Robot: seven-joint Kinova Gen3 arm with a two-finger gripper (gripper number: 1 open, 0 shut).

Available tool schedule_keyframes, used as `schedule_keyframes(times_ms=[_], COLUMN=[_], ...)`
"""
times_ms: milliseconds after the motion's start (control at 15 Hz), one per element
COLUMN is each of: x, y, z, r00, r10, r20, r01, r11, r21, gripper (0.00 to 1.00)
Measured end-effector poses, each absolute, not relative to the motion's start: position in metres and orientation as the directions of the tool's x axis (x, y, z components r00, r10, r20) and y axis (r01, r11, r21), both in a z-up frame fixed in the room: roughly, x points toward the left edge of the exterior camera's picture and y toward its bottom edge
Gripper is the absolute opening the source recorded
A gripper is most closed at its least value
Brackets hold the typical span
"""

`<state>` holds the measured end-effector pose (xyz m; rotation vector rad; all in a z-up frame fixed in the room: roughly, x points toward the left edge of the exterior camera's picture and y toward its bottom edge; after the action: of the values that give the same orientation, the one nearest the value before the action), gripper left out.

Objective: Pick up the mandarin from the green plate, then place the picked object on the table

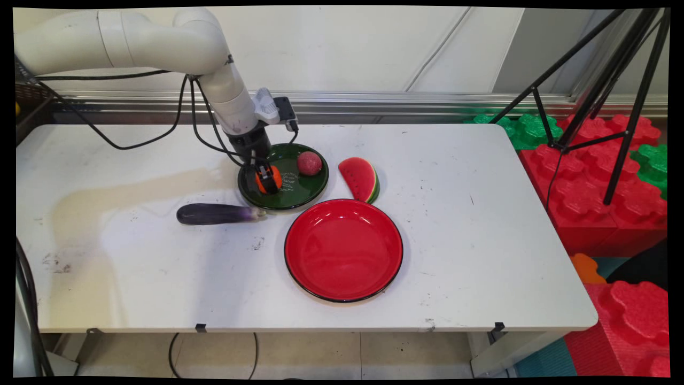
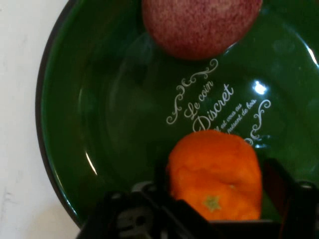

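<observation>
My gripper is down in the dark green plate, its fingers closed on either side of an orange mandarin. In the hand view the mandarin fills the space between the two fingers and rests low over the green plate, which bears white lettering. A speckled red round fruit lies on the plate's far side, apart from the mandarin, and shows as the red fruit at the top of the hand view.
A purple eggplant lies just left of the green plate. A watermelon slice stands to its right. An empty red plate sits nearer the front. Beyond the table's right edge are a black tripod and red and green foam blocks.
</observation>
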<state>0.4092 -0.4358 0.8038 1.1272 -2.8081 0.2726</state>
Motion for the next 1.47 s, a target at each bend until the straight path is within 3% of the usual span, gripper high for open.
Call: schedule_keyframes(times_ms=[600, 1000, 1467], x=[0.411, 0.401, 0.393], y=[-0.435, -0.426, -0.373], z=[0.821, 0.872, 0.94], r00=[-0.707, -0.687, -0.675], r10=[-0.683, -0.68, -0.659], r20=[0.186, 0.255, 0.332], r01=[-0.708, -0.726, -0.737], r11=[0.685, 0.643, 0.602], r21=[-0.173, -0.242, -0.307], gripper=[0.0, 0.0, 0.0])
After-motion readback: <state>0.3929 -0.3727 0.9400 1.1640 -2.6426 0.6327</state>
